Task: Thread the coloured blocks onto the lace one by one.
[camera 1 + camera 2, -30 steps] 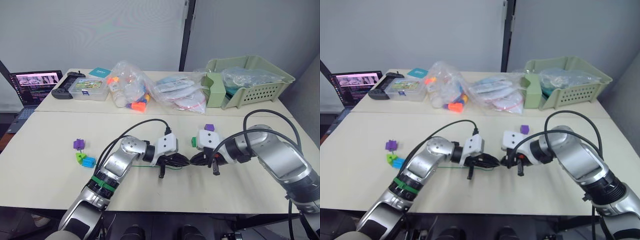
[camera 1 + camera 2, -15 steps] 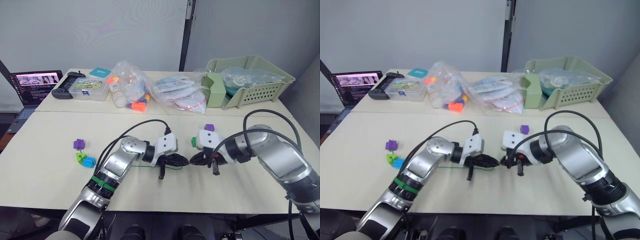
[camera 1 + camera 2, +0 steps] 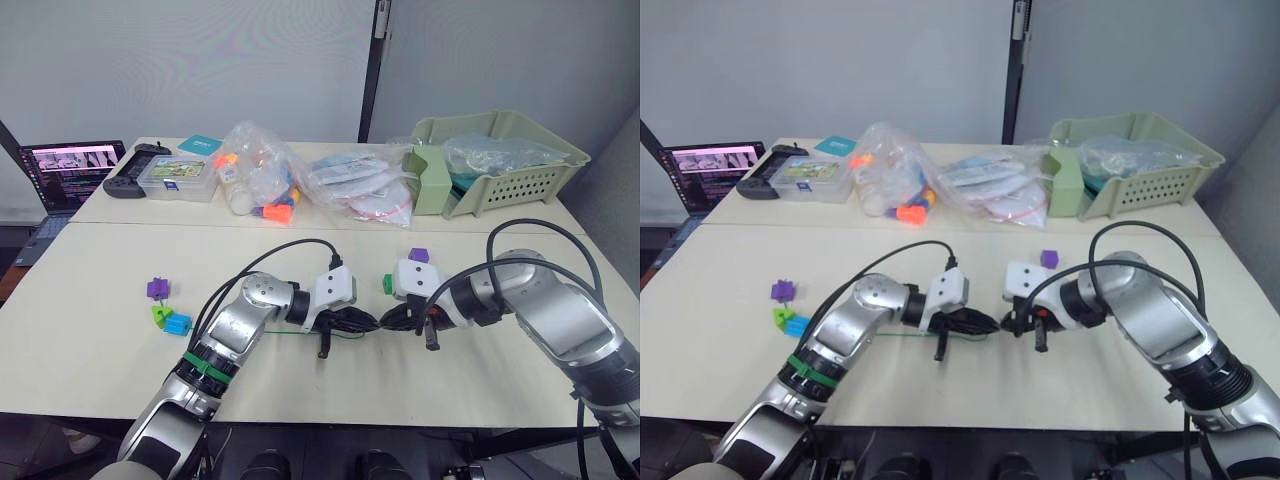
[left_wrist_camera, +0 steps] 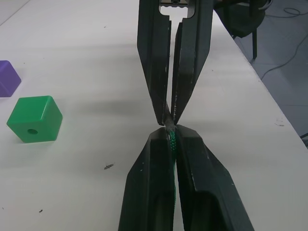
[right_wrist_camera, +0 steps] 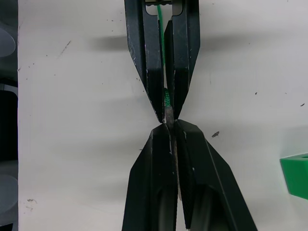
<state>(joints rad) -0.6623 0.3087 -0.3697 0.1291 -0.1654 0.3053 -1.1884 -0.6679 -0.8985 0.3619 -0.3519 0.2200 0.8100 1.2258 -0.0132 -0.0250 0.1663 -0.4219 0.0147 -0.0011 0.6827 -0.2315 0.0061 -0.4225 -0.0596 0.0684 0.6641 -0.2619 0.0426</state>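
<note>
Tip to tip at mid-table, the left gripper [image 4: 171, 132] pinches the green lace [image 4: 172, 139] and the right gripper [image 5: 168, 126] apparently clamps its stiff tip, the green block [image 4: 34, 118] lying nearby.

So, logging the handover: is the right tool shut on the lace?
Shut. The right tool pinches the lace tip, nose to nose with the left tool.
</note>
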